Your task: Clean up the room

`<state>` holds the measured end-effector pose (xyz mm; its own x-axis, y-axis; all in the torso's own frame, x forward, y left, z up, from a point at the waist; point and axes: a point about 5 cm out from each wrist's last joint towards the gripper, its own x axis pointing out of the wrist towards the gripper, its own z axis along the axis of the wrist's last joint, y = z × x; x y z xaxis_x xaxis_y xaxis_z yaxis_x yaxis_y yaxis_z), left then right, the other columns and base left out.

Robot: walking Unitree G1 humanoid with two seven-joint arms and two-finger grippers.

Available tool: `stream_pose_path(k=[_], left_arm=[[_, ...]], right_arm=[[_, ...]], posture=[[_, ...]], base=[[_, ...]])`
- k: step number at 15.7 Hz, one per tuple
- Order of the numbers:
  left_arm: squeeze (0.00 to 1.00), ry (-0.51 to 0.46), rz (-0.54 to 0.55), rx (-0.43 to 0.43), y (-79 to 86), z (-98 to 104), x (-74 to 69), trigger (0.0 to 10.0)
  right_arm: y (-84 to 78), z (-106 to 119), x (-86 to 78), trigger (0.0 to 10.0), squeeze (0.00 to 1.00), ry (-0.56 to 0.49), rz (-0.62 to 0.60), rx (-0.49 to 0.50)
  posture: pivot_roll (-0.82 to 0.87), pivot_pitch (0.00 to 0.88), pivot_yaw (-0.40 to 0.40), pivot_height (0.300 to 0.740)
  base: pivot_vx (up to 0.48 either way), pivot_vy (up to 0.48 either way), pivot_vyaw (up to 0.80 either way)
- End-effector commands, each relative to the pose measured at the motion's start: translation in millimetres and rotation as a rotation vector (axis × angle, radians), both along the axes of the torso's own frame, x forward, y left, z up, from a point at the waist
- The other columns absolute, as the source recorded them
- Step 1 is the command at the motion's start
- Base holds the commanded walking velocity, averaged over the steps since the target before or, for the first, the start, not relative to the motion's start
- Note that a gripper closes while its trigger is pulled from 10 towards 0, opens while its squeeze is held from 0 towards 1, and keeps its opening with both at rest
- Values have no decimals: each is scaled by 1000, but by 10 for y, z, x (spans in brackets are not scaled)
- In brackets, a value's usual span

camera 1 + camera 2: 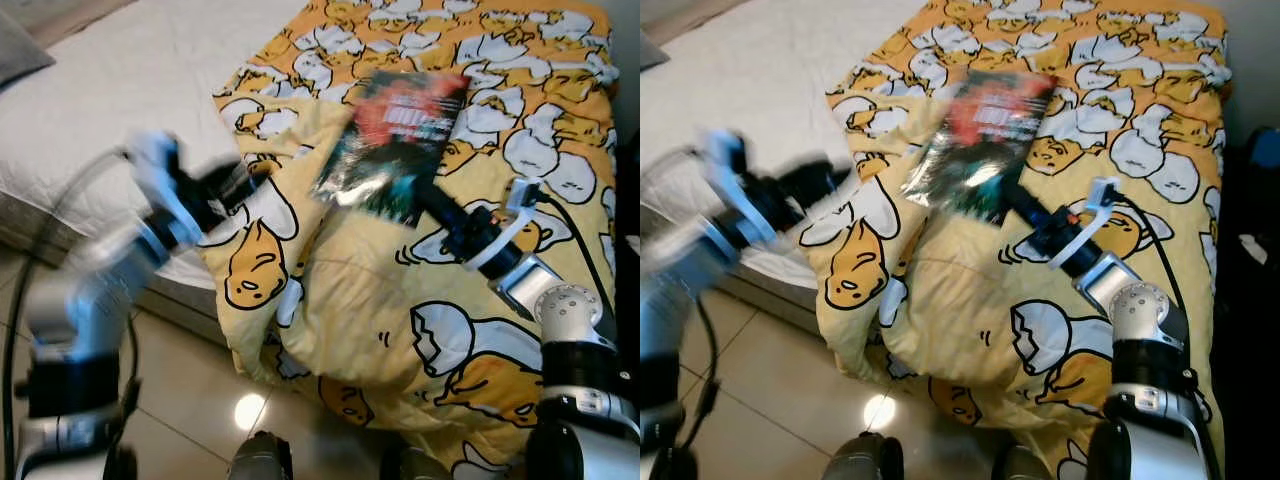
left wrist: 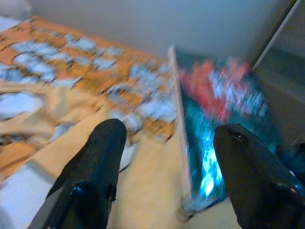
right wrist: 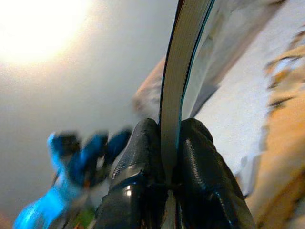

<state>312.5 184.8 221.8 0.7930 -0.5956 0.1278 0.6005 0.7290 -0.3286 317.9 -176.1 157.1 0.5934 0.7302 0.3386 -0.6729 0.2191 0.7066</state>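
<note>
Glossy book (image 1: 395, 145) is raised above the blanket (image 1: 340, 300) on the bed (image 1: 120, 90), its near edge clamped in the right hand (image 3: 167, 157). Left hand (image 2: 167, 176) is spread apart, left of it. Judged stiff, light, slippery; grip the page edge.

**Yellow cartoon quilt, dark glossy book**

The quilt (image 1: 380, 300) is showing yellow and orange with white egg-like cartoon figures outlined in black. The book (image 1: 395, 140) is wearing a dark cover with red at the top and teal glints lower down; its page edges are looking cream. The sheet (image 1: 130, 90) is showing white. The floor (image 1: 190, 400) is gleaming beige. The right tool (image 3: 164, 157) is shining black; the arms are looking silver.
</note>
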Motion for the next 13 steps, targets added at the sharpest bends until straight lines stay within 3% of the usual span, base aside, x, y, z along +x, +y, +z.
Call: stream_pose_path(k=[1, 4, 5, 6, 7, 10, 13], left_arm=[[1000, 26, -26, -60, 26, -14, 9, 10000], [1000, 69, -76, -234, 1, -26, 54, 10000], [1000, 90, -82, -249, -10, -45, 51, 10000], [863, 183, -196, -285, -75, -162, -2, 10000], [0, 197, -250, -314, -105, -191, -30, 10000], [0, 222, -414, -471, -231, -203, -70, 10000], [0, 247, -437, -463, -310, -275, -31, 10000]], right_arm=[[42, 177, -49, 0, 0, -94, 68, 15], [113, 249, -189, 0, 0, -138, 158, 8], [130, 260, -213, 0, 0, -144, 173, 5], [186, 289, -277, 0, 0, -156, 219, 9], [205, 294, -303, 0, 0, -157, 236, 11], [263, 260, -386, 0, 0, -145, 284, -5], [299, 259, -450, 0, 0, -141, 317, -1]], posture=[[39, 9, 81, 740], [38, 0, 96, 740], [39, 0, 95, 740], [40, 0, 95, 740], [38, 0, 93, 740], [36, 0, 94, 740], [29, 0, 100, 740]], base=[[0, 0, 0], [0, 0, 0], [0, 0, 0], [0, 0, 0], [0, 0, 0], [0, 0, 0], [0, 0, 0]])
